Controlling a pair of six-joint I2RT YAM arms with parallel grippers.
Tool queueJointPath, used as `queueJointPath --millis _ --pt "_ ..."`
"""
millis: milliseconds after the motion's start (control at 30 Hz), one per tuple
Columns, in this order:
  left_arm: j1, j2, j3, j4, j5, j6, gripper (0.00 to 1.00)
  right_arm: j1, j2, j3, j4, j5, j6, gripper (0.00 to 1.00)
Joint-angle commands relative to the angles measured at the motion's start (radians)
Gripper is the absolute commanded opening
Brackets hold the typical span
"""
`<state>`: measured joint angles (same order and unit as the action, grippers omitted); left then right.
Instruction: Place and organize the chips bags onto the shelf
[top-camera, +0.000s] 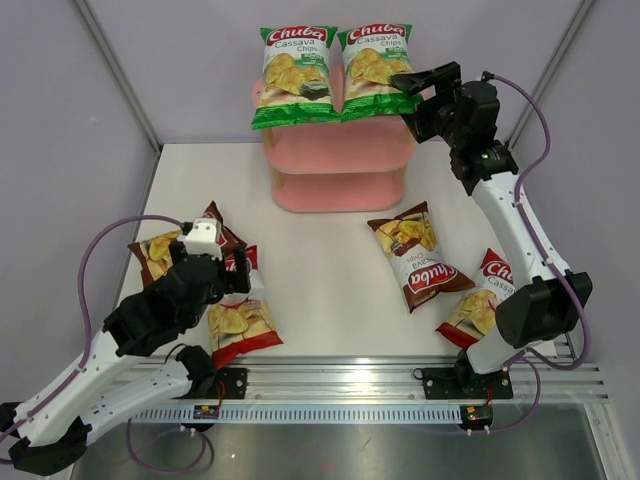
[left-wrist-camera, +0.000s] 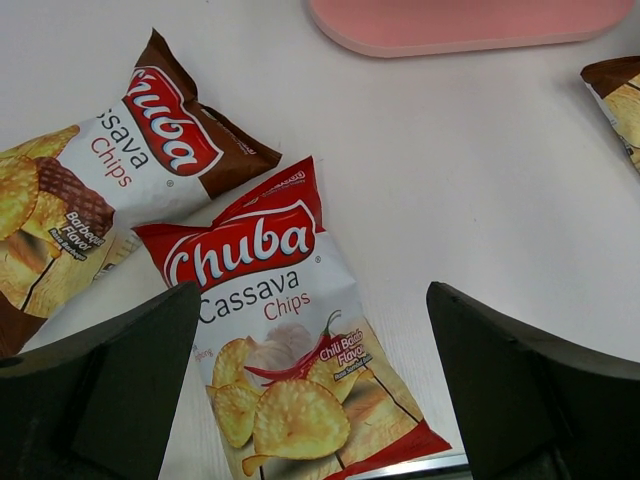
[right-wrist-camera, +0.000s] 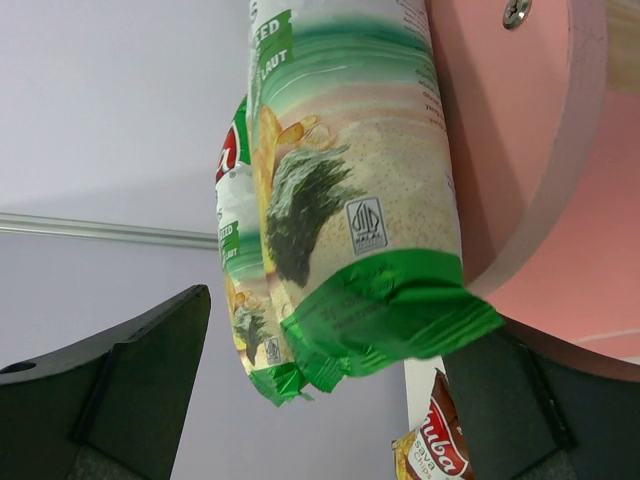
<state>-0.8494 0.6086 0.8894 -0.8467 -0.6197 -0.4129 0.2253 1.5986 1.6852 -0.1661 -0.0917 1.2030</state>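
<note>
The left end effector (left-wrist-camera: 315, 295) is hovering released, straddling the red bag (left-wrist-camera: 290, 350) directly below — logo end pointing toward the shelf (left-wrist-camera: 470, 25).

2 green chips bags (right-wrist-camera: 350, 200) overhang the edge of the pink shelf (right-wrist-camera: 530, 150).

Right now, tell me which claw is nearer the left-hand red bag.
Left. The left claw hovers above that red bag; the right claw is across the table, up at the green bags on the shelf.

2 green bags (top-camera: 296, 80) atop pink shelf (top-camera: 340, 165), 4 on table (top-camera: 330, 285)
</note>
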Motion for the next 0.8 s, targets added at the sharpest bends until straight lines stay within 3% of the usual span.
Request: queueJointPath --millis 0,167,367,500,667,767 --pt "0.009 0.003 0.014 0.006 -0.078 -0.033 0.99 -0.017 -0.098 -0.025 0.011 0.003 -0.049 0.99" --pt "0.062 0.016 0.025 0.003 -0.095 -0.059 0.99 -0.043 -0.189 -0.077 -0.016 0.007 -0.1 0.99" --pt "0.289 0.029 0.019 0.041 0.006 -0.049 0.99 -0.06 -0.356 -0.22 0.0 0.033 -0.183 0.99" --pt "0.424 0.074 0.02 0.029 0.032 -0.069 0.99 -0.067 -0.451 -0.286 -0.006 -0.022 -0.374 1.0" --pt "0.564 0.158 0.017 -0.001 0.208 -0.131 0.99 -0.067 -0.572 -0.338 -0.153 -0.181 -0.541 0.99" --pt "0.668 0.172 -0.045 0.047 0.404 -0.185 0.99 -0.066 -0.667 -0.448 -0.151 -0.31 -0.566 0.99"
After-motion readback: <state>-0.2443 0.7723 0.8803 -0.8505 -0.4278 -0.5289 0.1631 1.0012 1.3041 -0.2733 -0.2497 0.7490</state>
